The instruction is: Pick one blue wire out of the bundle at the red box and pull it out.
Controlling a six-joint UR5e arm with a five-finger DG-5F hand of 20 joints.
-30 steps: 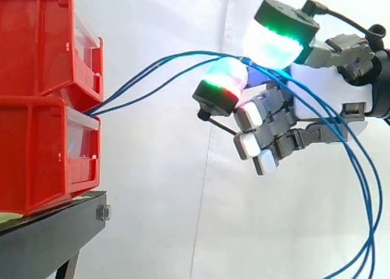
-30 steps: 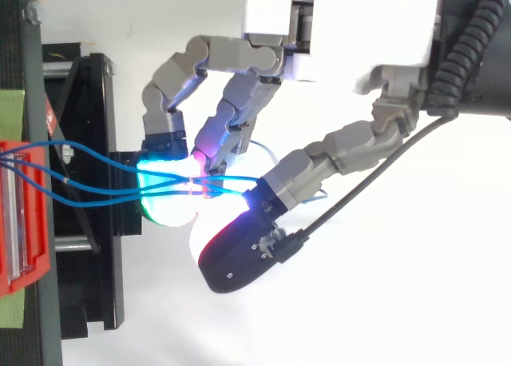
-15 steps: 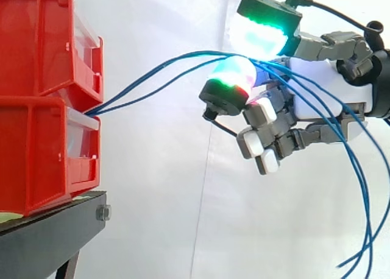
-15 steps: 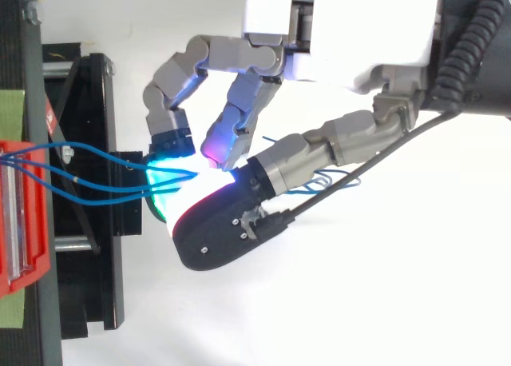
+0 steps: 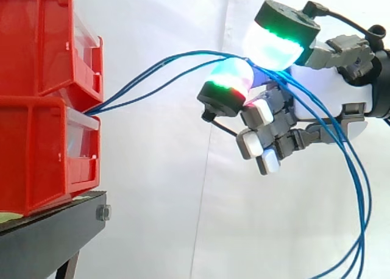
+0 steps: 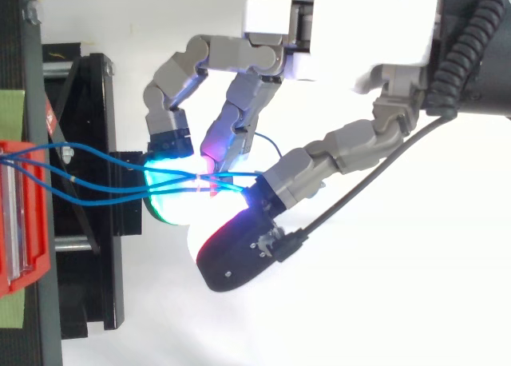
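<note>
We see the hand (image 5: 329,90) to the right of the stacked red boxes (image 5: 36,151), well apart from them. Its fingers are curled round the blue wires (image 5: 113,102), which pass between two glowing pads (image 5: 230,78). The wires run from the gap between the upper and lower box up to the hand, then droop past its palm.

Bright, even light is filling the room, and the white curtain (image 5: 158,187) is shining almost blank. The fingers (image 6: 168,204) are glowing so hard they are throwing cyan glare over the blue wires (image 6: 72,177).
</note>
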